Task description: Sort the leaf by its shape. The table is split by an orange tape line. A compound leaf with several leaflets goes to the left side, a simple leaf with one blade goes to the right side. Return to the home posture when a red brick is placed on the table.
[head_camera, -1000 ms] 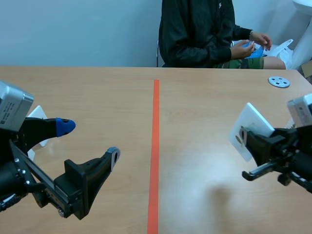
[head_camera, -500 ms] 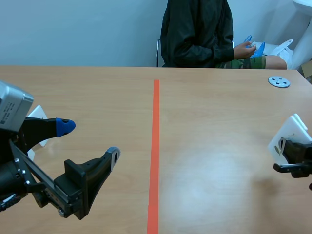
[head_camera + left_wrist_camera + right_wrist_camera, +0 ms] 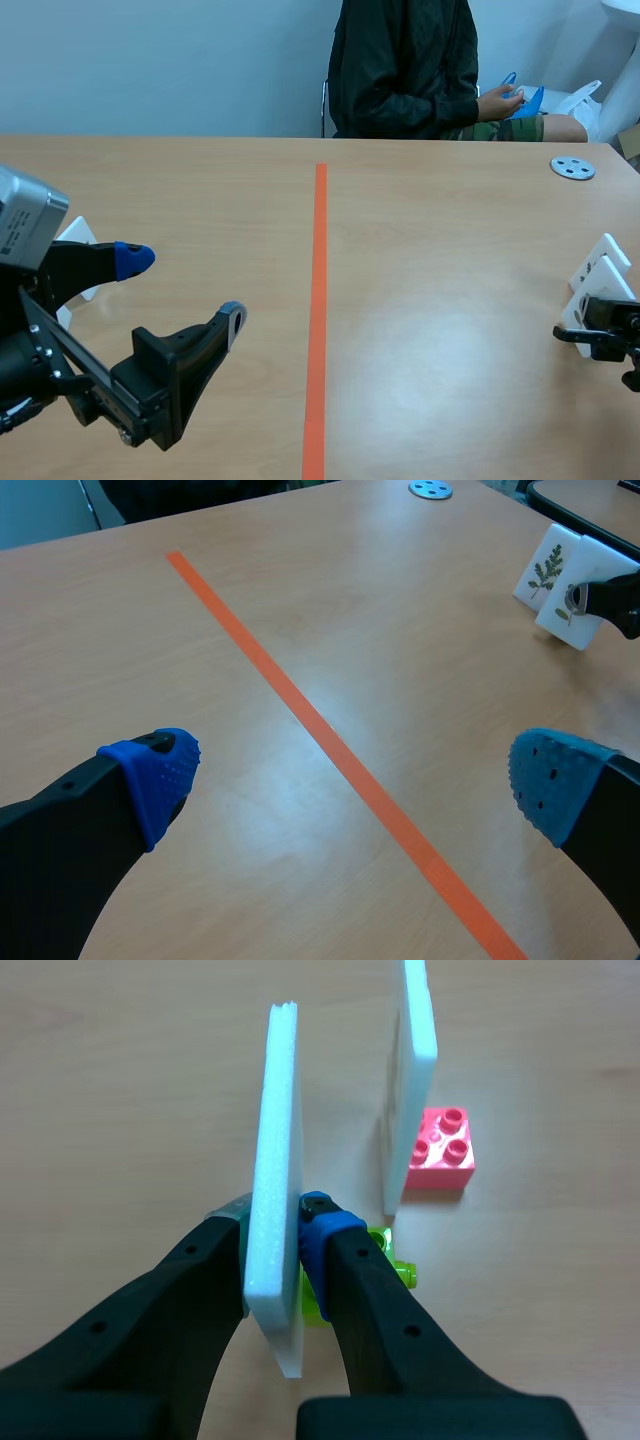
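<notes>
Leaf card point(image 3: 272, 1210) sits at the table's far right, well right of the tape line point(image 3: 318, 300), pinched upright by the right gripper point(image 3: 275, 1222). The left gripper point(image 3: 355, 775) is spread and holds nothing. Risk: the second card point(image 3: 410, 1080) on its pink brick point(image 3: 441, 1150) stands just beside it, so a skewed release could topple either. The held card's leaf is half hidden by the gripper, shape unclear. The green brick point(image 3: 392, 1265) is mostly covered.

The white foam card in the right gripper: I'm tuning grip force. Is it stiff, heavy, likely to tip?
Probably stiff: the white foam card stands straight in the right gripper without bending. Likely light, being foam, and soft enough to dent under a hard squeeze. Released upright, it may tip, as the lime-green brick at its foot looks small.
</notes>
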You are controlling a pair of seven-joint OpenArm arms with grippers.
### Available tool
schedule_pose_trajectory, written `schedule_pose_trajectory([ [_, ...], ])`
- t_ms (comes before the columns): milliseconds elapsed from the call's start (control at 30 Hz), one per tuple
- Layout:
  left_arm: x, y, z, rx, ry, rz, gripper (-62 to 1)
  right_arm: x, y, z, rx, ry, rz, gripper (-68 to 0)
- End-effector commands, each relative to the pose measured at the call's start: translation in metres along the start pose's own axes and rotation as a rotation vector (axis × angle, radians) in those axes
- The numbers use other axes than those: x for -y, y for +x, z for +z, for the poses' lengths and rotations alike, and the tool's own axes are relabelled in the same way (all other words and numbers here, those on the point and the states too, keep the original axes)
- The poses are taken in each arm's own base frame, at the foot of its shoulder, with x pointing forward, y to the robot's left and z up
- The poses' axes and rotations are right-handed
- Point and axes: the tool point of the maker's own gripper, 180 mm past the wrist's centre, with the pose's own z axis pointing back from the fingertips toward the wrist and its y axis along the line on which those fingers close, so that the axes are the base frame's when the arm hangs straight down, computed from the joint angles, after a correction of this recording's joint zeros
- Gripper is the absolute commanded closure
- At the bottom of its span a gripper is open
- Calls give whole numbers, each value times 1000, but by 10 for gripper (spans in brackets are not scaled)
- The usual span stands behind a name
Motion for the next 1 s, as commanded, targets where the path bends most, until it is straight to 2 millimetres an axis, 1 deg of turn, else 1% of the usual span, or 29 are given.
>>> schedule_pose_trajectory([
  [0,-2,7,0,29,3,3,-623,8,20,-1,57,-32,23,-13],
  [133,-2,7,0,28,3,0,-623,17,17,0,51,-76,27,-13],
  [200,-2,7,0,28,3,0,-623,17,17,0,50,-76,27,-15],
  [333,-2,7,0,28,3,0,-623,17,16,0,48,-76,27,-54],
  [667,-2,7,0,28,3,0,-623,18,16,1,46,-77,42,-56],
  [700,-2,7,0,28,3,0,-623,18,15,1,45,-76,48,-65],
  [867,-2,7,0,28,3,0,-623,16,17,1,49,-63,53,-219],
  [967,-2,7,0,28,3,0,-623,15,21,1,64,-61,56,-286],
])
